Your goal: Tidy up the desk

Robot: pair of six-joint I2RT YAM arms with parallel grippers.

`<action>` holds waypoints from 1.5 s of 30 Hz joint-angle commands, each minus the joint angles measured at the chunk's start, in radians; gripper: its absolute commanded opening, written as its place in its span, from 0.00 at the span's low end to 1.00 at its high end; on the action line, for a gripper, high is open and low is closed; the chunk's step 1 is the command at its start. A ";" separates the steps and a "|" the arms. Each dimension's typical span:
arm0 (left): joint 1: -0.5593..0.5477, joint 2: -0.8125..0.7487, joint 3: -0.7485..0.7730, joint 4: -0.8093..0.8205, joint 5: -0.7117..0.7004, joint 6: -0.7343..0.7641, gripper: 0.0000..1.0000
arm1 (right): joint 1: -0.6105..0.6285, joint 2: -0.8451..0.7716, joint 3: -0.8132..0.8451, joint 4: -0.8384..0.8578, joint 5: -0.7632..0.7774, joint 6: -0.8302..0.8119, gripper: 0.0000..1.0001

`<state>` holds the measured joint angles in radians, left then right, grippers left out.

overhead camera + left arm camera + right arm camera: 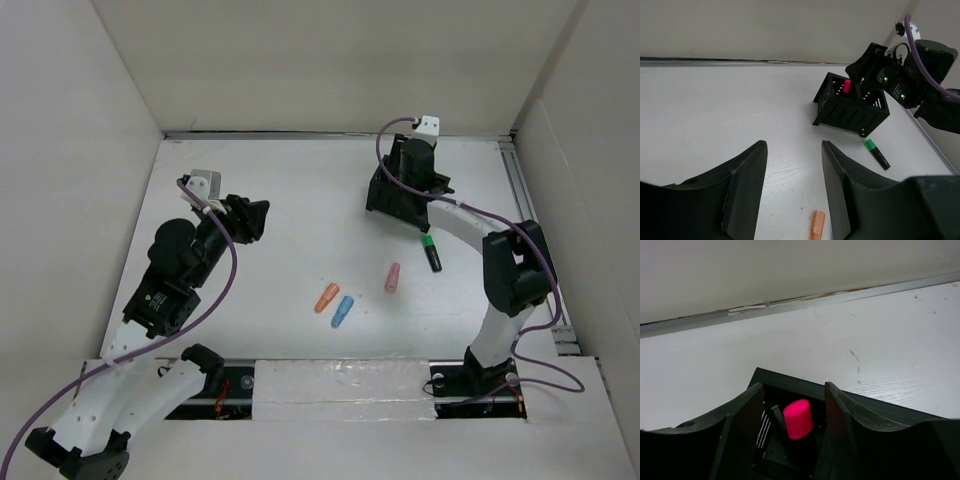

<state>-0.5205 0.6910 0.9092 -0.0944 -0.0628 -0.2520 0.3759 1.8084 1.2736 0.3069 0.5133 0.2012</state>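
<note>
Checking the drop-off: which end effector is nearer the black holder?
Right. The right end effector hangs directly over the black holder; the left end effector sits well off to its left.

Orange marker (327,297), blue marker (343,311), pink marker (392,277) lie on the desk (280,170); green marker (431,253) near the black holder (381,196).

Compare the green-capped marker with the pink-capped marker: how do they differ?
Pose: the green-capped marker lies flat, while the pink-capped marker stands upright. Place: the green-capped marker rests on the bare desk beside the black holder; the pink-capped marker is inside the holder. Cap colour: green against bright pink. Both sit toward the far right of the desk.
</note>
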 commanded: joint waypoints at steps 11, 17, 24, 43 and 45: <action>0.005 -0.016 0.002 0.045 0.014 -0.003 0.44 | -0.005 -0.507 -0.500 0.009 0.015 0.305 0.00; 0.005 -0.030 0.007 0.042 0.020 0.000 0.44 | -0.121 -0.629 -0.726 -0.151 -0.171 0.472 0.26; 0.005 -0.053 0.000 0.051 0.027 0.000 0.44 | -0.216 -0.487 -0.682 -0.195 -0.306 0.411 0.62; 0.005 -0.074 0.002 0.051 0.024 0.005 0.45 | -0.279 -0.379 -0.553 -0.377 -0.457 0.356 0.62; 0.005 -0.077 0.002 0.050 0.024 0.003 0.45 | -0.279 -0.380 -0.553 -0.391 -0.464 0.350 0.62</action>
<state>-0.5205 0.6281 0.9092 -0.0937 -0.0322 -0.2520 0.0990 1.4677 0.7116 -0.0612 0.0341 0.5644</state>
